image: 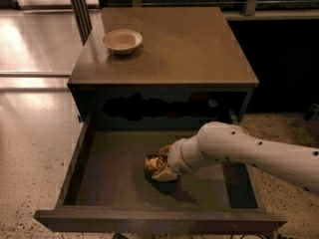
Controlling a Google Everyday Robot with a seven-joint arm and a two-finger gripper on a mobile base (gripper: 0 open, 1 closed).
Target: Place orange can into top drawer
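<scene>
One wide, shallow, dark grey-brown top drawer (112,176) stands pulled out of the single brown cabinet, and everything here is placed against that drawer. One small orange-gold drink can (153,164) with dark and pale mottling lies on the drawer's flat bottom, about midway across and roughly halfway between its back and its front wall. One white, smooth-shelled robot arm (249,153) reaches in over the drawer's right side. Its one pale two-finger gripper (159,163) is down inside the drawer, at the can. One jaw shows on the can's far side and the other on its near side, so they straddle it, though whether they are pinching it is hard to make out in the dim light.

Behind and above the drawer is the flat brown cabinet top (189,44). One pale round bowl (122,40) sits on it, towards its back left corner, well apart from the can. Speckled pale flooring (30,153) lies to the drawer's left.
</scene>
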